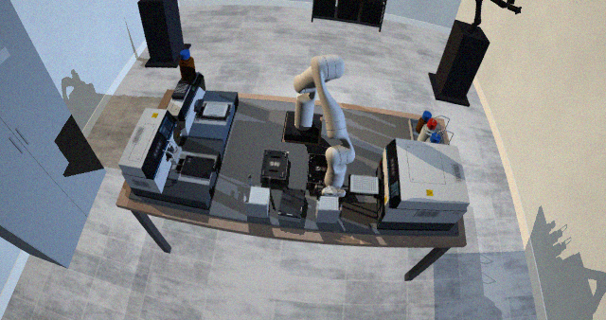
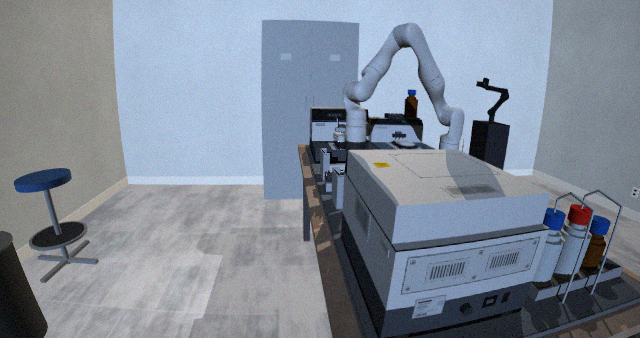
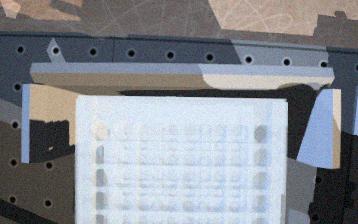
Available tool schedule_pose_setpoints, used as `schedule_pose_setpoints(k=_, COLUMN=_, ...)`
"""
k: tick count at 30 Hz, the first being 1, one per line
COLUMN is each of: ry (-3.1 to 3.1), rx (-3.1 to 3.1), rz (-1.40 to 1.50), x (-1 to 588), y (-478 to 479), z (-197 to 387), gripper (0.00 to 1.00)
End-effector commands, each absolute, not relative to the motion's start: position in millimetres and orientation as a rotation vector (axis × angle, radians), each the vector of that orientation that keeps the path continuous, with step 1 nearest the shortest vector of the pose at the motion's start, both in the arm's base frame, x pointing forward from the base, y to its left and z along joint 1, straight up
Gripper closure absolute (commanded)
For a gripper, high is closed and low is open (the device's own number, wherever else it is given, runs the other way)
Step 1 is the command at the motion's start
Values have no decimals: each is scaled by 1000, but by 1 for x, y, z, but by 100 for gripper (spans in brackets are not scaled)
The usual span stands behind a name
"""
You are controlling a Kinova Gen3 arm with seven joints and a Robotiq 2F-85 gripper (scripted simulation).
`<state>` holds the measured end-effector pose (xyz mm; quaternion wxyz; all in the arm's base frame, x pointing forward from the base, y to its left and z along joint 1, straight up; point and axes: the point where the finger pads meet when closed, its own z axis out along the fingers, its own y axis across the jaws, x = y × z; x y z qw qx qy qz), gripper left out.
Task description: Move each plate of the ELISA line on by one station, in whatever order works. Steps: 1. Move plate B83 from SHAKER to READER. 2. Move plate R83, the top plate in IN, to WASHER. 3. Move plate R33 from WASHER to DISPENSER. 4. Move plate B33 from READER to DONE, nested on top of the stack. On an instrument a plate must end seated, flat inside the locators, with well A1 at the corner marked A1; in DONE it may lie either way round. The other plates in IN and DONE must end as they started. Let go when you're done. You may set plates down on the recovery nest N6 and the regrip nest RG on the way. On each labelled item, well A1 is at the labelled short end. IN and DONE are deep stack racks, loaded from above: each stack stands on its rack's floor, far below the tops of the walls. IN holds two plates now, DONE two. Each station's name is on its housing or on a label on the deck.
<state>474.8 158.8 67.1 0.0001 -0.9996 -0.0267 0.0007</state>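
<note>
My gripper [image 1: 331, 191] hangs at the table's front edge, right over the right-hand white stack rack [image 1: 328, 209]. It holds a white well plate [image 3: 180, 160] across its width, level, still down inside the rack. The fingers stand wide on the plate's sides and do not show in the wrist view. The rack's far wall [image 3: 180, 75] and side walls rise higher than the plate. I cannot read the plate's label. Another white plate [image 1: 364, 184] sits on the tray of the big reader housing [image 1: 423, 183]. A third white plate [image 1: 215, 108] sits on the back-left instrument.
A second white rack [image 1: 258, 202] stands to the left, with a dark nest [image 1: 292, 202] between the racks. Two black nests [image 1: 276, 164] lie behind. A tall instrument [image 1: 147, 150] fills the left end. Bottles [image 1: 428, 126] stand back right. The reader housing [image 2: 440, 198] hides my gripper in the exterior view.
</note>
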Motion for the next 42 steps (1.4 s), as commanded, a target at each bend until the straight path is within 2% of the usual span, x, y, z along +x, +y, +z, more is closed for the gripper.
schedule_pose_setpoints(k=1, ry=-84, rx=-3140, rz=-1, x=475, y=159, z=70, gripper=6)
schedule_pose_setpoints(k=42, ry=-84, rx=-3140, rz=-1, x=475, y=159, z=95, gripper=6)
